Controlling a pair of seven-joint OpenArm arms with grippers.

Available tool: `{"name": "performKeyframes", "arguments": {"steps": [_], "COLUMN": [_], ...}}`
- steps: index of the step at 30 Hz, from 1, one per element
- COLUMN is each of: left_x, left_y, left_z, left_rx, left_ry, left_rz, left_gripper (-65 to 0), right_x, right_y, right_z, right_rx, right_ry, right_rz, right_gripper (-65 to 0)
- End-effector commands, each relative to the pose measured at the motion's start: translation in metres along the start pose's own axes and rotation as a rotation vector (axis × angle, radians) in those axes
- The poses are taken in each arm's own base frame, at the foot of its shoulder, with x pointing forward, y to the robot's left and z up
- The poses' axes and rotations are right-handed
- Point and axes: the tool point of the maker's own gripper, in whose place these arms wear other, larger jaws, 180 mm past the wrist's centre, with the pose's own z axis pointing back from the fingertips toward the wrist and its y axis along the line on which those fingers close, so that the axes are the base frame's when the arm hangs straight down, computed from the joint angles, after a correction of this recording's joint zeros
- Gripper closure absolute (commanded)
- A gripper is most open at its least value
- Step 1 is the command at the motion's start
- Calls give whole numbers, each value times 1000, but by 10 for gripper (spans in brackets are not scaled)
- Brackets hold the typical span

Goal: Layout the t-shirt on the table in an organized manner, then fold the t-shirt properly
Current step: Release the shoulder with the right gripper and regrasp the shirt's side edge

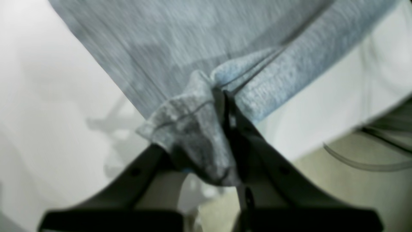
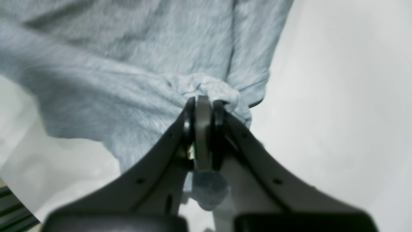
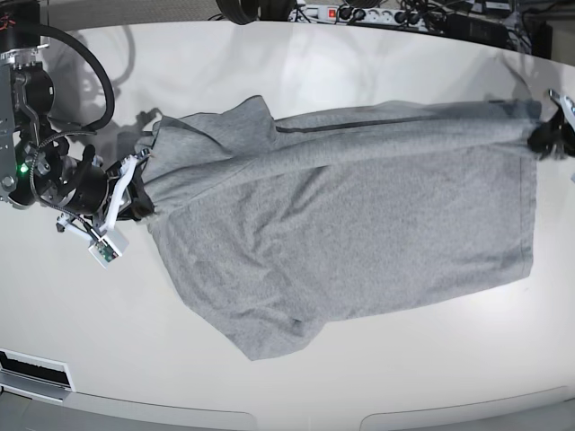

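- We have the t-shirt (image 3: 359, 224) lying across the middle of the white tabletop (image 3: 296, 386), stretched from left to right.
- Our right pincer (image 2: 203, 106) is squeezed shut on a bunched bit of the grey cloth at the left end of the shirt.
- Our left pincer (image 1: 222, 96) is pinched tight on a hem corner at the far right end (the wrist view is a bit blurry, but the cloth is clearly caught between the jaws).
- The far edge is folded over on itself, and the near left part hangs crooked with a sleeve poking out.
- We think we are spreading the shirt flat now.
- To do it well, we should pull both ends apart gently and evenly, keep the cloth low, and let the wrinkles slide out.
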Motion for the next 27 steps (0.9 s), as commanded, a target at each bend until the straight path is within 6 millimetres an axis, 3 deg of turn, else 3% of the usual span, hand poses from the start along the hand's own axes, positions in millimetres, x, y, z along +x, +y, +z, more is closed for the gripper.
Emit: {"name": "performKeyframes", "arguments": {"steps": [1, 10, 11, 13, 15, 17, 20, 23, 27], "left_x": [18, 19, 19, 17, 17, 21, 34, 44, 42], "left_y": [7, 6, 3, 2, 4, 8, 26, 42, 51], "left_z": [7, 6, 6, 6, 7, 10, 16, 19, 21], "left_rx": [18, 11, -5, -11, -5, 2, 81, 159, 199], "left_ry": [-45, -39, -37, -30, -24, -21, -50, -72, -30], "left_rz": [-22, -59, -75, -87, -95, -110, -75, -20, -33], "left_gripper": [0, 0, -52, -227, -353, -365, -364, -364, -364], "right_x": [16, 17, 17, 16, 19, 24, 42, 61, 60], "right_y": [-5, -7, -8, -15, -29, -47, -65, -52, -9], "right_z": [5, 5, 5, 6, 7, 12, 19, 19, 17], "right_rx": [-9, -17, -23, -60, -130, -212, -267, -165, 75], "right_ry": [-50, -52, -51, -45, -37, -31, -46, -72, -46], "right_rz": [19, 12, 10, -8, -27, -43, -77, -61, -44], "right_gripper": [0, 0, 0, -13, -149, -276, -311, -311, -311]}}
